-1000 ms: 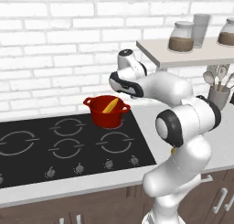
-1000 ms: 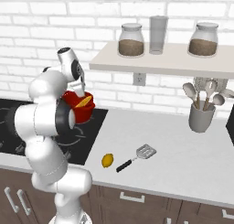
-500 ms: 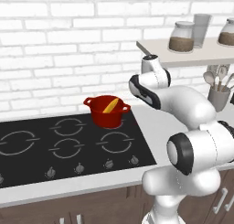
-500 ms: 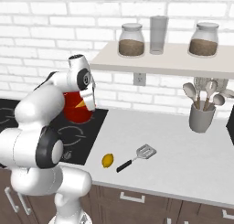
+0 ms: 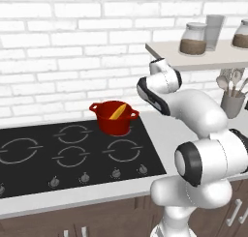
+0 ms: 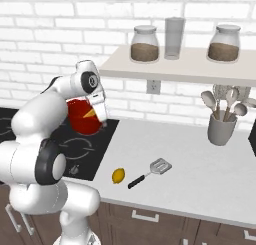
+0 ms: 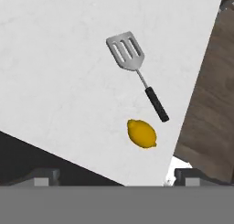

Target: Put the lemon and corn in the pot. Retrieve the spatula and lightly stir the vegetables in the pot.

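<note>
Lemon (image 7: 142, 133), oval, glossy, beside slotted steel spatula (image 7: 135, 72), gripper (image 7: 114, 177) wide open, empty

Corn (image 5: 116, 111) leans tilted inside red pot (image 5: 114, 119) on stovetop. Lemon (image 6: 118, 175) lies on counter just beside black-handled, silver-headed spatula (image 6: 148, 172).

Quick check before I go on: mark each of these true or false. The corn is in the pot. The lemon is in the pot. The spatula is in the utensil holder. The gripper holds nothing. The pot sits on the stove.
1. The corn is in the pot: true.
2. The lemon is in the pot: false, it lies on the counter.
3. The spatula is in the utensil holder: false, it lies on the counter beside the lemon.
4. The gripper holds nothing: true, open and empty.
5. The pot sits on the stove: true.
</note>
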Controlling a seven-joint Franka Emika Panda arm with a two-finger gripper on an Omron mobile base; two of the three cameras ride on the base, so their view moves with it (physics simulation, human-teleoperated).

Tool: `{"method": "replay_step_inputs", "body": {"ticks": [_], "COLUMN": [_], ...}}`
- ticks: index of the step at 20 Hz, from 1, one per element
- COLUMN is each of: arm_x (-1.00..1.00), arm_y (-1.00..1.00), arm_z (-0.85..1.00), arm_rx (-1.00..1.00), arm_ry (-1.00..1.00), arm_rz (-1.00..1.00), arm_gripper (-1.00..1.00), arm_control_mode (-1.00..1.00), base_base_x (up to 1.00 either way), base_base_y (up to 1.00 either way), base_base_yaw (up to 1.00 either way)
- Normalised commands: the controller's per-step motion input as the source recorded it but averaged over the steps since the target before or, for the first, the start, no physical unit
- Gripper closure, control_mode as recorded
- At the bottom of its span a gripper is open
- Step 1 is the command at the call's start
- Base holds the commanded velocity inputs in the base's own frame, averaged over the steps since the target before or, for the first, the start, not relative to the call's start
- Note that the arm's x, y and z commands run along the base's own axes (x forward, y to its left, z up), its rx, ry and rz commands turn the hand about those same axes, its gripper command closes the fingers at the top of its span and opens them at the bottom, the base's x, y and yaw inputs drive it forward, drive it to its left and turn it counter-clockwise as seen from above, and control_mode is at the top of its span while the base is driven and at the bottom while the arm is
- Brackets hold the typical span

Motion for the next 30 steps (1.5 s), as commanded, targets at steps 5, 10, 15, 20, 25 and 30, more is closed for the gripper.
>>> {"method": "replay_step_inputs", "body": {"ticks": [5, 10, 15, 20, 25, 30], "arm_x": [-0.92, -1.0, -0.95, -0.32, 0.0, 0.13], "arm_y": [-0.68, -0.43, -0.39, -0.33, 0.0, 0.0], "arm_z": [-0.21, -0.37, -0.16, -0.12, -0.22, -0.2], "arm_rx": [0.07, 0.06, 0.01, 0.09, 0.21, 0.17], "arm_ry": [0.0, -0.28, -0.38, -0.14, 0.01, 0.09], "arm_rz": [0.27, 0.2, 0.1, 0.06, 0.06, 0.13], "arm_gripper": [-1.0, -1.0, -1.0, -1.0, -1.0, -1.0], "arm_control_mode": [-1.0, -1.0, -1.0, -1.0, -1.0, -1.0], "base_base_x": [0.0, 0.0, 0.0, 0.0, 0.0, 0.0], "base_base_y": [0.0, 0.0, 0.0, 0.0, 0.0, 0.0], "base_base_yaw": [0.0, 0.0, 0.0, 0.0, 0.0, 0.0]}}
